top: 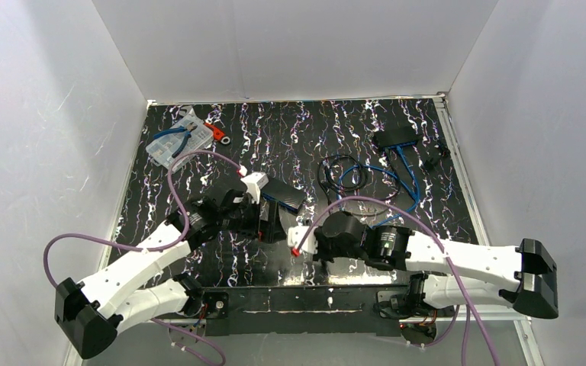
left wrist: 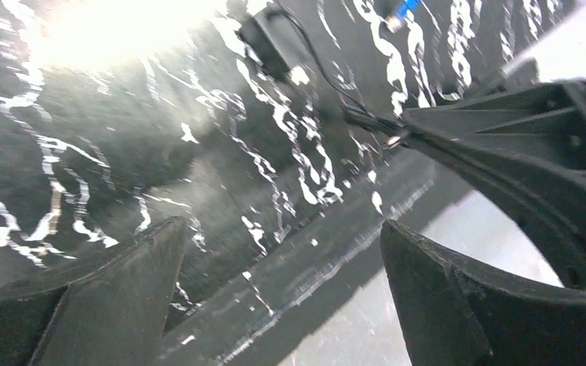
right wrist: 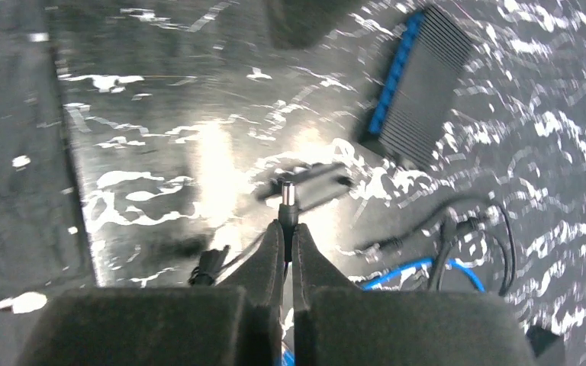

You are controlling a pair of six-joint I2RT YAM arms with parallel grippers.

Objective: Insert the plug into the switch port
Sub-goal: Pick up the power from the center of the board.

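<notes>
My right gripper [right wrist: 288, 226] is shut on the plug [right wrist: 288, 200], a black barrel plug whose metal tip pokes out past the fingertips, held well above the table. The switch [right wrist: 416, 82], a flat black box with a blue port face, lies ahead and to the right of the plug, apart from it. In the top view the switch [top: 284, 197] sits mid-table between the two wrists. My left gripper [left wrist: 281, 229] is open with nothing between its fingers, hovering well above the table.
A clear box with pliers [top: 175, 145] is at the back left. A second black switch [top: 394, 137] with blue cables stands back right, above a coil of cable [top: 343, 175]. A black adaptor [left wrist: 271, 42] lies ahead of the left gripper. White walls surround the table.
</notes>
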